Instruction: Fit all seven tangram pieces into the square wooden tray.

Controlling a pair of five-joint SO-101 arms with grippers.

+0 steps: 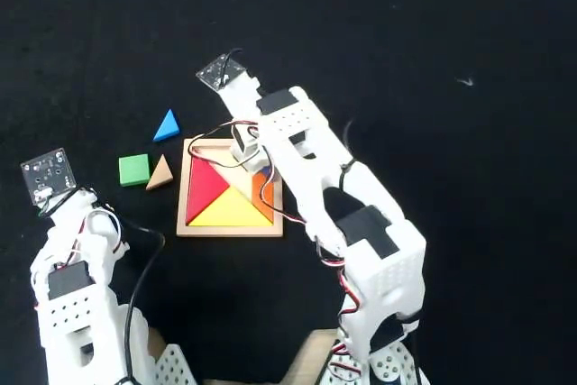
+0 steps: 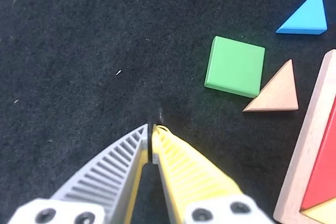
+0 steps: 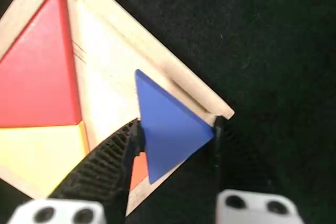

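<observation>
Placing step: right jaws release the dark blue triangle (image 3: 168, 129) over a corner of the wooden tray (image 3: 157, 61) (overlapping its rim); next, align it. Left jaws clenched, empty.

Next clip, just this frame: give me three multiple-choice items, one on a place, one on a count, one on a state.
1. Where is the green square relative to the wooden tray?
A. Inside it.
B. Outside it, beside the tan triangle.
C. Held above it.

2. How many pieces lie on the table outside the tray?
A. One.
B. Five.
C. Three.

3. What state is the right gripper in?
A. Opening around the dark blue triangle.
B. Shut and empty.
C. Shut on the green square.

Answers:
1 B, it lies off the tray's left side with the tan triangle alongside.
2 C, the green square, the tan triangle and the light blue triangle.
3 A, its fingers are letting go of that triangle over the tray.
</observation>
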